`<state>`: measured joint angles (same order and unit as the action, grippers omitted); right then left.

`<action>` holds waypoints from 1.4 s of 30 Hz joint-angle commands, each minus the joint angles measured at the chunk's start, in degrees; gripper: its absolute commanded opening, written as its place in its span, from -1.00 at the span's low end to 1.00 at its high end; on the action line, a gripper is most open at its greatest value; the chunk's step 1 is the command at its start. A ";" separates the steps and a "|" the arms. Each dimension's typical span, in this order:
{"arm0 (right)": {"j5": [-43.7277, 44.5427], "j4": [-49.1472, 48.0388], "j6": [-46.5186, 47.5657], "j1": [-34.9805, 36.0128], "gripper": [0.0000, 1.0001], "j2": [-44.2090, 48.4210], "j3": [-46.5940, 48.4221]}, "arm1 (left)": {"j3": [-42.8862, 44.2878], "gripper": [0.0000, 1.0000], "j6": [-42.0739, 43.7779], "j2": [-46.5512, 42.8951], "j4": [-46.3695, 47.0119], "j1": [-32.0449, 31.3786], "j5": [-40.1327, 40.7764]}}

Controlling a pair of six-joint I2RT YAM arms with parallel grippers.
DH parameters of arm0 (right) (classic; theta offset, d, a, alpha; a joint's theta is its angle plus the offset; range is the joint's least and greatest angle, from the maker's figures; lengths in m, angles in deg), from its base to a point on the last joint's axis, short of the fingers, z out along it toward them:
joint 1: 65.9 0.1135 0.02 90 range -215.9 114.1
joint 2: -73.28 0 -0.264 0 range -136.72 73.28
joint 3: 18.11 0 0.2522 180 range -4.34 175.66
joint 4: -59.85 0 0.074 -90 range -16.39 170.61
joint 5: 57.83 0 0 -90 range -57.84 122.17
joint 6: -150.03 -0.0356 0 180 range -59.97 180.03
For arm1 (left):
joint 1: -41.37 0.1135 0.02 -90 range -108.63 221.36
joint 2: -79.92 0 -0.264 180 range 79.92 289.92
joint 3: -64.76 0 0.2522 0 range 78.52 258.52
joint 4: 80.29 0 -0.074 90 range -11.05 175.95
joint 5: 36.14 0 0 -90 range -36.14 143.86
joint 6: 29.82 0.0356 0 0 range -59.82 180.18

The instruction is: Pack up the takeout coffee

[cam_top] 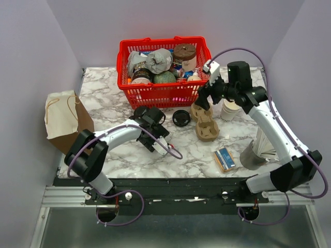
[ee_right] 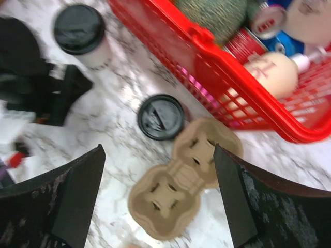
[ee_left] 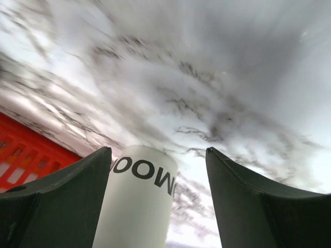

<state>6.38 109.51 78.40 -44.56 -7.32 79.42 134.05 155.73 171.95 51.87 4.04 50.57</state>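
Note:
The takeout coffee (cam_top: pixel 140 112) is a white cup with a black dome lid (ee_right: pixel 80 30), standing on the marble table in front of the basket. In the left wrist view its side with dark print (ee_left: pixel 137 201) sits between my left gripper's fingers. It lies against the left finger, and a clear gap separates it from the right one. My left gripper (ee_left: pixel 158 150) is open around it, seen from above (cam_top: pixel 147 118). My right gripper (ee_right: pixel 158 150) hangs open and holds nothing above the brown cup carrier (ee_right: pixel 178 183).
A red basket (cam_top: pixel 155 93) full of groceries stands at the back. A loose black lid (cam_top: pixel 181 118) lies beside the cup carrier (cam_top: pixel 204 124). A stack of lidless cups (cam_top: pixel 230 109) is right of it. A brown paper bag (cam_top: pixel 64 121) stands far left, a small blue box (cam_top: pixel 225 159) near right.

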 commanded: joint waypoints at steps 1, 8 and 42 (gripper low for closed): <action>9.61 12.43 4.84 -1.04 0.77 -4.83 1.75 | 4.32 0.68 -14.84 -8.78 -7.05 -1.43 -19.02; 10.57 12.79 -3.59 -1.04 0.53 -8.69 -3.43 | 0.38 0.70 -39.44 -21.16 0.59 -2.67 -26.59; 16.64 8.83 -12.31 -1.04 0.32 -28.56 18.88 | -2.62 0.74 -59.51 -33.23 1.48 -0.30 -21.76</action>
<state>22.08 127.00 65.53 -45.04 -33.18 89.19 132.13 96.14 138.95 52.50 3.41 28.10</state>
